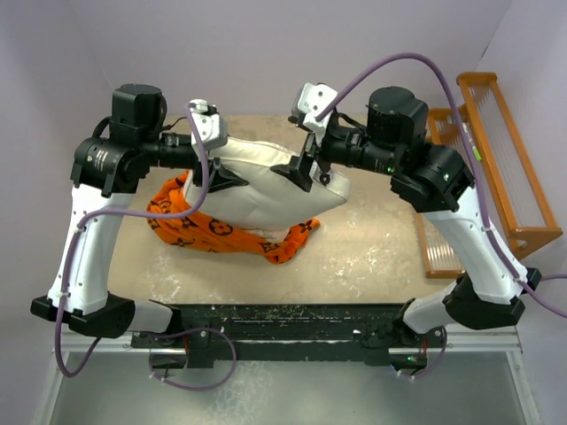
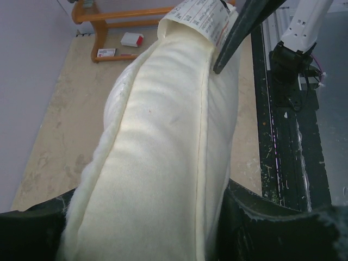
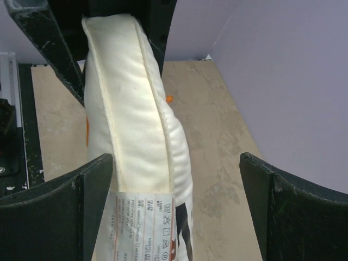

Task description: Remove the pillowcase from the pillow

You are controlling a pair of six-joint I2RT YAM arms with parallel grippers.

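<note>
The pillow (image 1: pixel 275 190), plump, light and squashy, hangs bare over the bench (image 1: pixel 381 257), its left end pinched in the left tool (image 1: pixel 221 175), the right tool (image 1: pixel 306 170) gaping wide about its tagged right end without clamping it, and the limp pillowcase (image 1: pixel 213 232) lies crumpled beneath at the near left, probably easiest taken by a bunched fold.

Overhead view looks down; wrist views face each other along the pillow (image 2: pixel 163 152).

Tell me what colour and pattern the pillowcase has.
The pillowcase is bright orange with dark brown motifs; best seen in the top external view.
</note>
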